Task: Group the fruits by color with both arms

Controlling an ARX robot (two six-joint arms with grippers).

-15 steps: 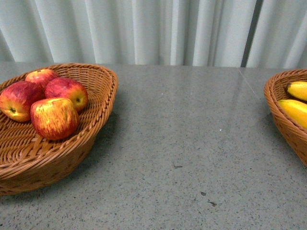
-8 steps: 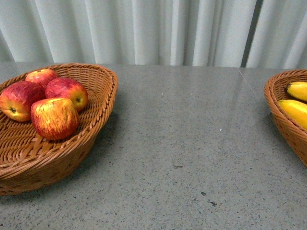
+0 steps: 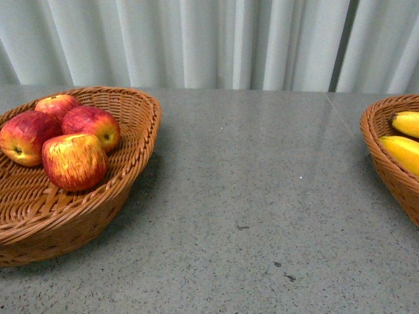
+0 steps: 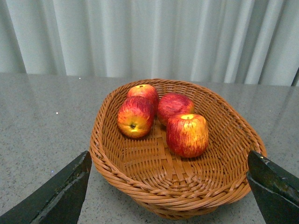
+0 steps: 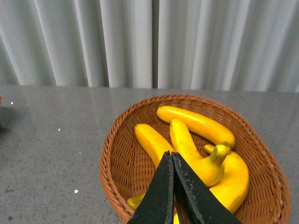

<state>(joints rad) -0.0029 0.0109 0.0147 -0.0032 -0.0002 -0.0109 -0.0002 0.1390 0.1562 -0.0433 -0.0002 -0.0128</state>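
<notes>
Nearest in the left wrist view, the left gripper [image 4: 168,196] has its fingers [image 4: 60,196] spread wide and released, with nothing between them. Just beyond the fingers sits the apple basket [image 4: 117,179], and inside it lie four apples: one [image 4: 187,135] closest to the fingers, another [image 4: 135,117] beside it, and two more [image 4: 174,106] [image 4: 143,91] behind, all touching in a cluster.

In the right wrist view, the right gripper [image 5: 174,191] has its fingers [image 5: 161,196] clenched together and empty; they hang over the near rim of the banana basket [image 5: 112,172]. Past the fingertips the bananas [image 5: 198,123] lie piled, four or so, some overlapping.

In the front view neither arm shows. The surface [image 3: 262,196] lies grey between the two baskets, which stand well apart, and no loose fruit rests on it. The curtain [image 3: 209,39] closes the back.

Across the last second nothing has shifted in the front view: apples, bananas and baskets sit just as they did. I judge from this that the sorting is finished, or very nearly, since every red fruit in view is with the reds and every yellow with the yellows. The left arm is still and the right is moving over the banana basket, with no fruit left for either to fetch.
</notes>
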